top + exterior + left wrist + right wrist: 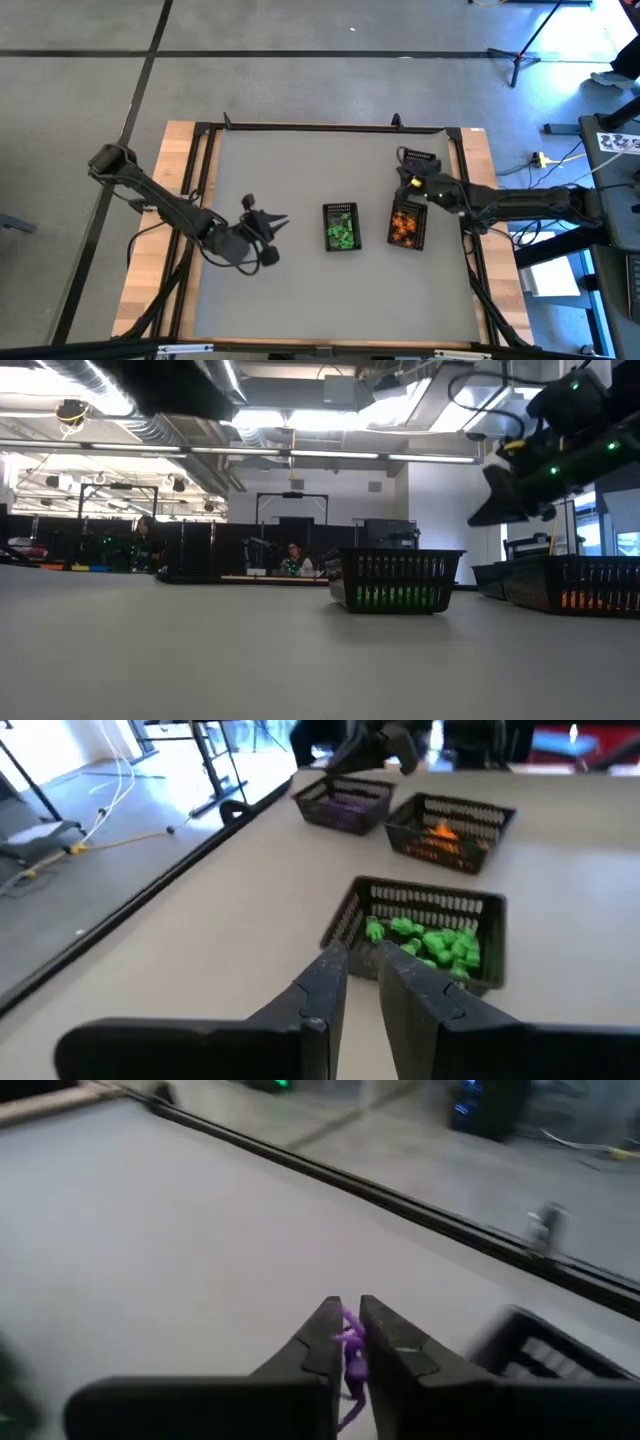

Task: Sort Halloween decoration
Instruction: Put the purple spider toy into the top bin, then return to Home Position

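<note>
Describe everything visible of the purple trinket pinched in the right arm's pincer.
The small purple plastic trinket is a thin, irregular piece with little prongs, its exact shape too small to tell. It sits clamped between the two dark fingers of the right pincer, poking out above and below the grip. It hangs off the grey table, touching only the fingers. In the high view the right pincer hovers between the two baskets on the right.

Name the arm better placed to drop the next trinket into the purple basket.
Right. The right gripper is shut on a purple trinket and hangs near the purple basket; the left gripper sits left of the green basket, holding nothing visible.
</note>
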Action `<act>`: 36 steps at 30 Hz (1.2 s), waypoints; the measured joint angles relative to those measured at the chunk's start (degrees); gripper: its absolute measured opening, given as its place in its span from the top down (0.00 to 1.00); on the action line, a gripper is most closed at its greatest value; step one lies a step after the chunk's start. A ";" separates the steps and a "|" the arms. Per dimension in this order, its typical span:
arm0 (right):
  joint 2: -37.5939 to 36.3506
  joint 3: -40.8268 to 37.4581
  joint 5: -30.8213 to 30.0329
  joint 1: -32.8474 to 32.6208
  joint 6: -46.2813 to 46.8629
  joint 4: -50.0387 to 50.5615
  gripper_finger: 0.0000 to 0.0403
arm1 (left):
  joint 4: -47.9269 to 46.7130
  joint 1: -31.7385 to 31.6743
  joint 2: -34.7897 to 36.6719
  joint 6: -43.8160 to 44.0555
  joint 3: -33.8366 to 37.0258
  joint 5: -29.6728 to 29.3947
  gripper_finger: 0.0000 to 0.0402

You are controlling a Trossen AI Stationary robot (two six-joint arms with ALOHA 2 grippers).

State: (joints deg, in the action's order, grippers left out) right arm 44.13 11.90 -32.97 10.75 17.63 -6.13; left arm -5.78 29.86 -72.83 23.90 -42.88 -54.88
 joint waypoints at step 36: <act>-2.04 12.56 38.20 13.28 -16.05 -3.73 0.52 | 25.23 -20.83 24.03 -19.13 15.00 26.54 0.65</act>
State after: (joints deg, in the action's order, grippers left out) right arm 42.09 24.46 5.23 24.03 1.58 -9.86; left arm 19.45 9.03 -48.80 4.77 -27.88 -28.34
